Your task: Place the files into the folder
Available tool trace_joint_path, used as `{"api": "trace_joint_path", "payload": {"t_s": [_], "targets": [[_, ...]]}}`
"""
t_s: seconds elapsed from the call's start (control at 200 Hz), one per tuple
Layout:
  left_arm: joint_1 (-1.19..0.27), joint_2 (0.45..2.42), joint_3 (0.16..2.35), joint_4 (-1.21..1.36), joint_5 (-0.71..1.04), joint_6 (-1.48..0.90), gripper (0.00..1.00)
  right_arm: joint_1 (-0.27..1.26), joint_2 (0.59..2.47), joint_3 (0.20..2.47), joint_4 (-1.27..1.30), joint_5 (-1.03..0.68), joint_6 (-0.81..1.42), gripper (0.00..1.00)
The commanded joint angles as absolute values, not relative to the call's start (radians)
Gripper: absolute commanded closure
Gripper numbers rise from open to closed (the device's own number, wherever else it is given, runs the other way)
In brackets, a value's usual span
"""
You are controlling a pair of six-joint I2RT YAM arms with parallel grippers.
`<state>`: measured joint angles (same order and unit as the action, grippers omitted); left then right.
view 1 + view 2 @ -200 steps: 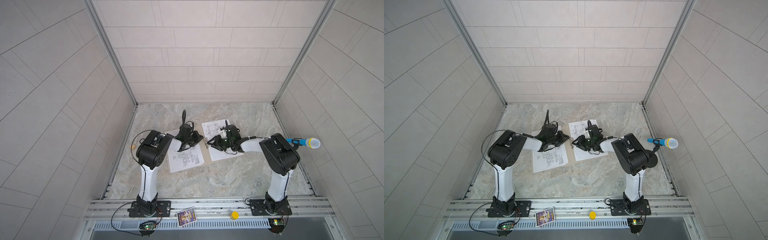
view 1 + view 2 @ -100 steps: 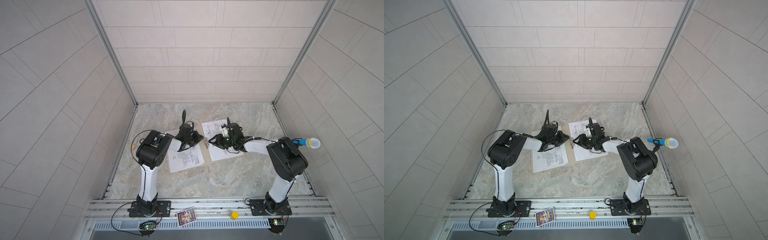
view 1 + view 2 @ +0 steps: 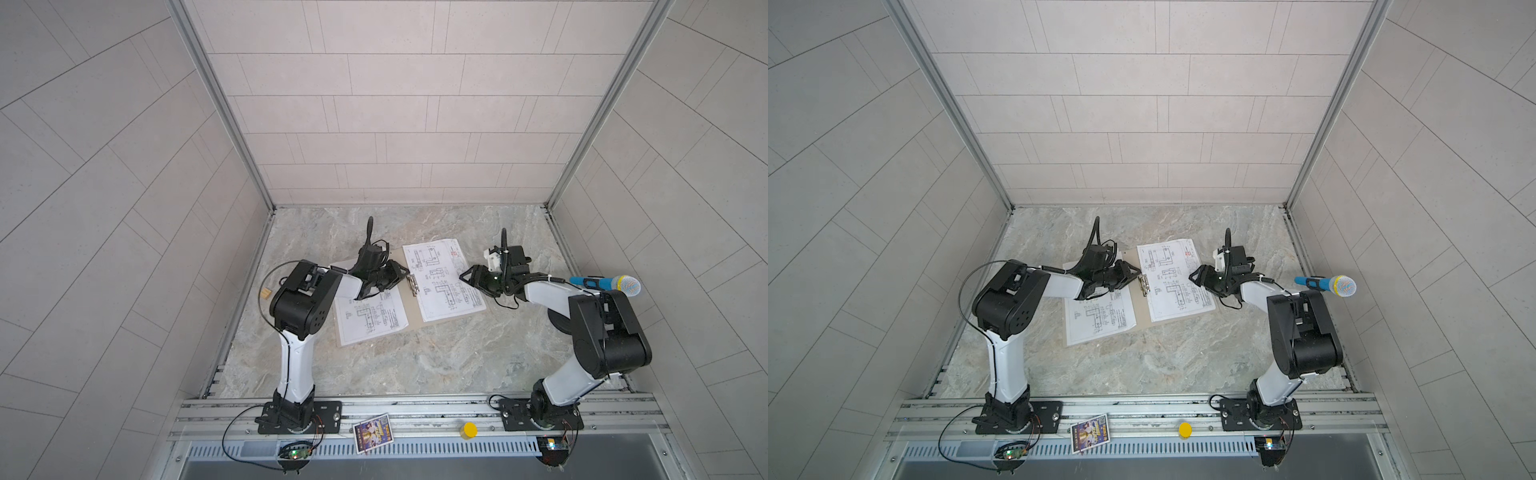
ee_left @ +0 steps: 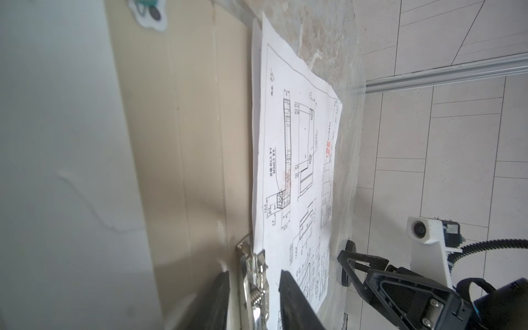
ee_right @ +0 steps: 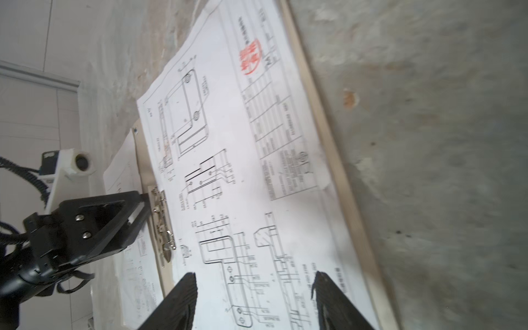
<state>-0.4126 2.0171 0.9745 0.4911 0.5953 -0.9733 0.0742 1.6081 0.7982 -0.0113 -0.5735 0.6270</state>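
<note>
Folder (image 4: 185, 128) clip (image 4: 255, 288) inside half-open left end effector (image 4: 254, 273), apparently untouched.

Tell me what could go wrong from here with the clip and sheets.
The left gripper straddles the metal clip, jaws apart; released badly, it could snap shut without the stamped sheet, whose edge seems to lie beside it.
The open right gripper hangs low over that sheet and could drag it askew.
The left sheet seems to overhang the folder's near edge and may crease when it closes.

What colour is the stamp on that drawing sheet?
The stamp is red; the right wrist view shows it best.
</note>
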Motion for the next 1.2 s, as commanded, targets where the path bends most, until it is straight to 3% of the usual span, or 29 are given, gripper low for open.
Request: {"api": "trace_joint_path", "payload": {"t_s": [0.0,0.24,0.415,0.881,1.196], "targets": [[-0.413,1.951,0.986,0.439,0.611,-0.945,0.57,0.034,1.591,0.801,-0.077,-0.535,0.529,0.32],[-0.402,1.780,1.005,0.238,0.594,-0.812,0.44,-0.014,1.632,0.788,-0.077,-0.578,0.494,0.30],[-0.331,1.646,0.896,0.174,0.549,-0.776,0.36,-0.014,1.661,0.756,-0.013,-0.654,0.533,0.30],[-0.092,1.265,0.607,-0.183,0.262,-0.641,0.06,0.004,1.658,0.667,0.065,-0.724,0.574,0.33],[-0.062,1.203,0.540,-0.258,0.181,-0.641,0.01,0.015,1.631,0.625,0.071,-0.699,0.594,0.35]]}}
